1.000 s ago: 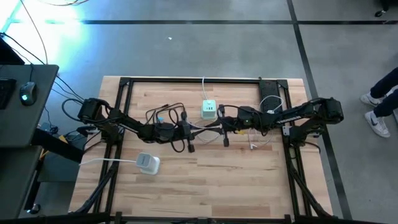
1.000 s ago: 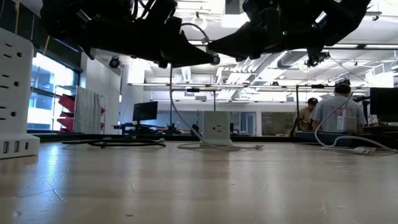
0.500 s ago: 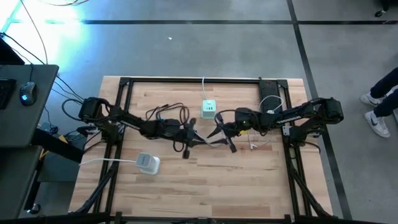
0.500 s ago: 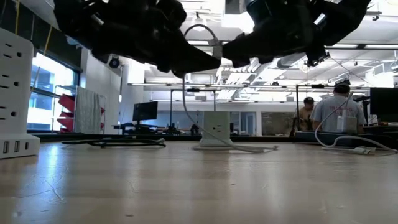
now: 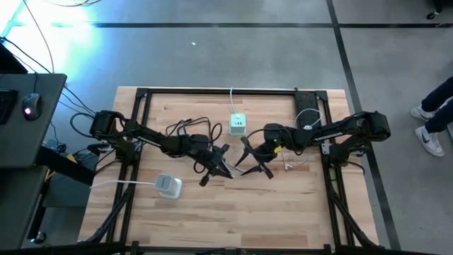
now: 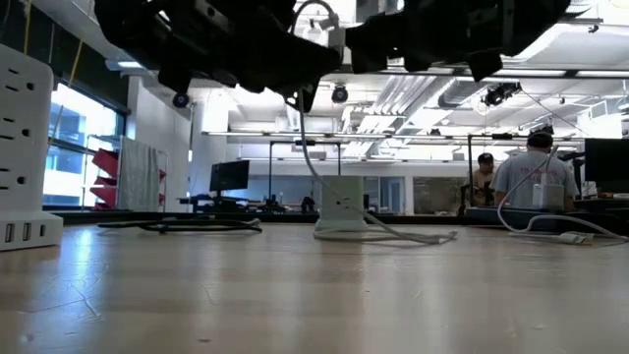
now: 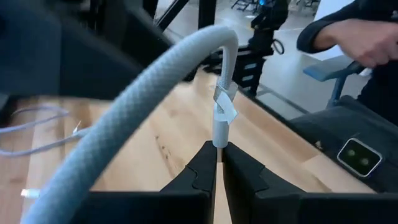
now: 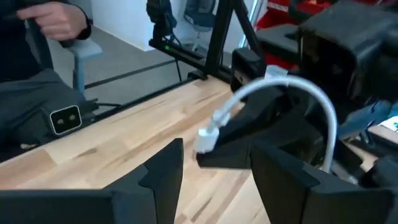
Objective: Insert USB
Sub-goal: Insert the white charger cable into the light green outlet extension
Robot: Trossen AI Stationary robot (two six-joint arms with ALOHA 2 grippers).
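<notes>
A white USB cable (image 7: 155, 81) arches back over my left gripper (image 7: 219, 163), which is shut on the cable's plug (image 7: 219, 124) above the table's middle (image 5: 225, 170). My right gripper (image 8: 214, 171) faces it from the right (image 5: 251, 161). It is open, and its fingers stand clear of the plug (image 8: 206, 139). The green-and-white charger hub (image 5: 238, 125) stands on the table just beyond both grippers, upright on its base (image 6: 341, 208). The cable hangs down from the left gripper, and its slack (image 6: 403, 236) lies on the table beside the hub. My left gripper pinches the lower end of the white plug (image 7: 219, 142) between its two fingertips. The fingers reach almost level from the table's left and lie along the plug. The plug sticks out past them, clear of the table, and the cable bends back in a slack arch.
A white power strip (image 5: 168, 185) lies near the left front, with a black cable tangle (image 5: 187, 129) behind the left arm. More white cable (image 5: 308, 117) is at the far right, and a loose white cable end (image 5: 290, 166) lies under the right arm. People are beyond the table (image 6: 536, 177).
My right gripper has opened and let go of the cable, then moved a little toward the front, turning its wrist. My left gripper has stayed shut on the plug and has swung round to point more toward the front. The cable's slack has slid right on the table.
</notes>
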